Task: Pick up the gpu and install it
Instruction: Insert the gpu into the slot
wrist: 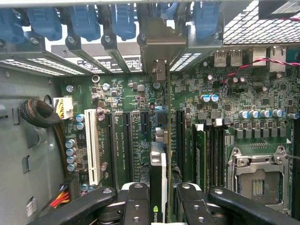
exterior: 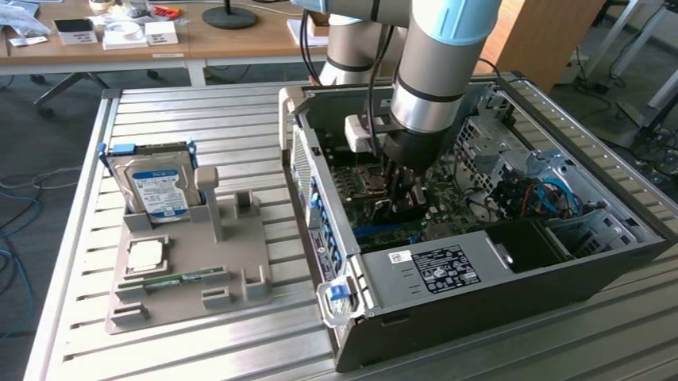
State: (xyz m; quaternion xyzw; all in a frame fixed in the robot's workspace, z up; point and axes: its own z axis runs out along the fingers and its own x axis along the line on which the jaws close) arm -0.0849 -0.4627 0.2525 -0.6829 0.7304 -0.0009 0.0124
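In the exterior view the grey robot arm (exterior: 434,63) reaches down into the open black metal computer case (exterior: 477,305), set toward the exterior view's right edge of the slatted aluminium tabletop (exterior: 212,119). Its black gripper (exterior: 402,198) hangs low inside it, clamped on the gpu (exterior: 388,213), a thin black card held on edge. Near the opposite edge a grey plastic holder (exterior: 180,262) carries a silver hard drive (exterior: 159,190); wooden desks (exterior: 212,40) stand behind.

In the wrist view the gpu (wrist: 157,168) stands edge-on between the fingers (wrist: 138,204), over the green motherboard (wrist: 126,93) and its long black slots (wrist: 115,145); whether it touches one I cannot tell. Insertion seems in hand: seating calls for the card's edge square over one slot
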